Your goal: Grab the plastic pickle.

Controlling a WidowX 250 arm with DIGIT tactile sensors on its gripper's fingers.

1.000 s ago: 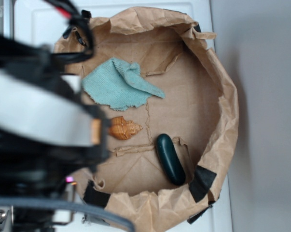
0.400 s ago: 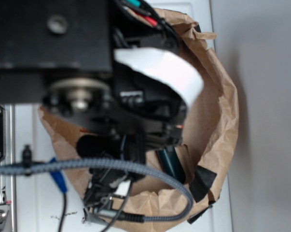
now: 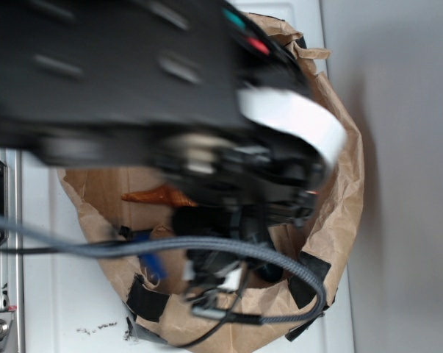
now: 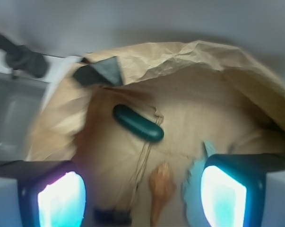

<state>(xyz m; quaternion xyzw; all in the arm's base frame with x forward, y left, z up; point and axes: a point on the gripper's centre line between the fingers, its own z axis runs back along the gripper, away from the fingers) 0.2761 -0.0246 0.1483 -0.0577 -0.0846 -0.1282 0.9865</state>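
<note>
One plastic pickle (image 4: 138, 123) beyond spread claw (image 4: 142, 198)

**Robot arm over the scene, jaws spread wide**

The black arm (image 3: 133, 81) fills most of the exterior view, blurred, with a braided cable looping beneath it. In the wrist view, the gripper (image 4: 142, 201) shows two fingers (image 4: 222, 198) set far apart at the bottom corners, glowing cyan.
</note>
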